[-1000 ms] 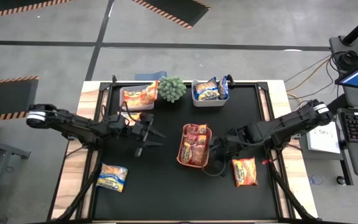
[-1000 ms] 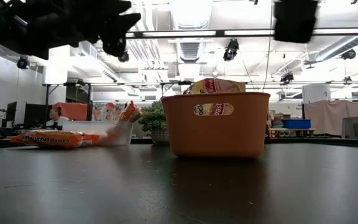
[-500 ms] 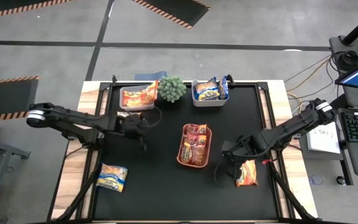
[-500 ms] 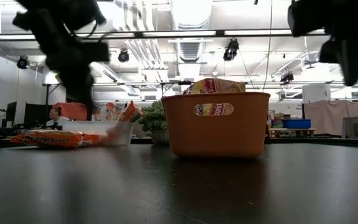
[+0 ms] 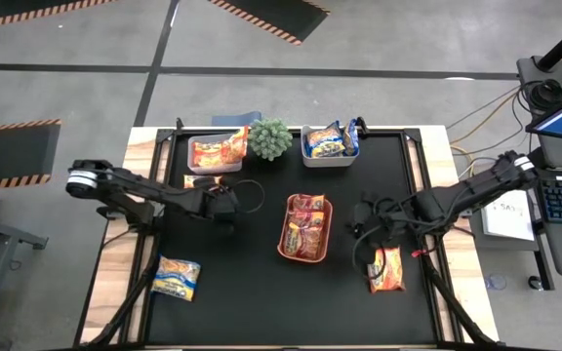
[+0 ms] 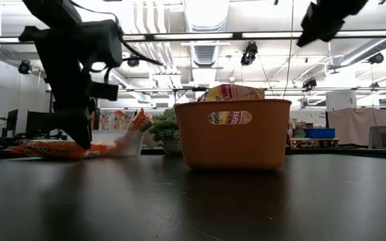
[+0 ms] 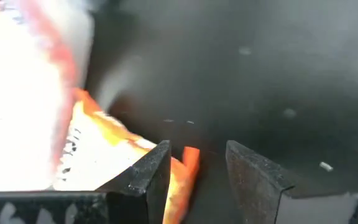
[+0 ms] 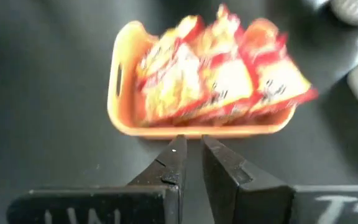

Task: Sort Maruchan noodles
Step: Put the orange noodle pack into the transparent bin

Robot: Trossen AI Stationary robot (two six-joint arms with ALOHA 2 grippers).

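Noodle packets (image 5: pixel 306 226) fill the orange tray; others lie flat on the mat or in bins.

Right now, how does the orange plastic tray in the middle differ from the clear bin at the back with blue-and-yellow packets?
The orange plastic tray is opaque and sits mid-table; the clear bin is see-through and stands at the far edge beside the small green plant. The tray holds dark red noodle packets; the bin holds blue-and-yellow packets. Both are open-topped and hold one kind only.
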